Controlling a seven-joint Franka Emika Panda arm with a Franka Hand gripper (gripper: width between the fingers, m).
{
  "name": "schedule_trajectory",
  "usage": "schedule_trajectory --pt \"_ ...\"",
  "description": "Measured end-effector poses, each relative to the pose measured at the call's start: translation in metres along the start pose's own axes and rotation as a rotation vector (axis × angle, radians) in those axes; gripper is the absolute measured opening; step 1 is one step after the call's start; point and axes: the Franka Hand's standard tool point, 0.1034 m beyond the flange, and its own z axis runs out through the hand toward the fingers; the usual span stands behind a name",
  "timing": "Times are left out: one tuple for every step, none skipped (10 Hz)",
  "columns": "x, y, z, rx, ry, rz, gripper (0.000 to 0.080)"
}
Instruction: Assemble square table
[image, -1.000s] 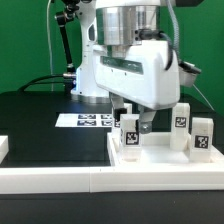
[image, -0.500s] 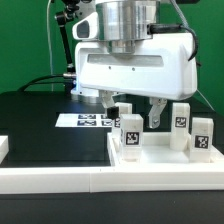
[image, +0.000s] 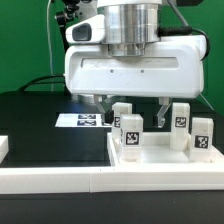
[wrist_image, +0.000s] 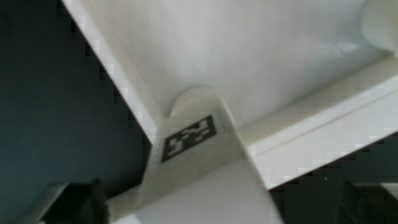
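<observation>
White block legs (image: 130, 132), each tagged in black and white, stand upright at the exterior view's lower right, beneath the released, wide-spread pincer (image: 132, 108).

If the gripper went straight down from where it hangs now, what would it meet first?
Probably the leg standing between its open fingers. The gripper hangs just above it, and the wrist view shows that leg directly below. Depth is unclear, so the fingers might pass either side and reach the tabletop.
</observation>
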Motion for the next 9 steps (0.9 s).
schedule_trajectory --pt "0.0002 0.0006 0.0 -0.001 0.0 -0.072 0.0649" --pt "0.0005 0.0014 0.0 -0.002 0.0 -0.142 0.0649" --pt "0.0003 0.0013 0.0001 -0.007 0.0 -0.186 0.0649" --pt "0.0001 0.0009 0.0002 -0.008 0.0 -0.216 0.0649" --pt "0.0004 0.0021 0.0002 -0.017 0.0 -0.339 0.0649" --pt "0.0008 0.0032 0.0001 -0.02 -0.001 -0.402 0.0649" --pt "0.0011 0.004 0.0001 -0.02 -0.001 -0.435 0.0601" --pt "0.0011 0.004 0.0002 -0.02 -0.001 -0.433 0.0601" --pt "0.0011 0.0041 0.0002 -0.021 -0.001 -0.432 0.0421"
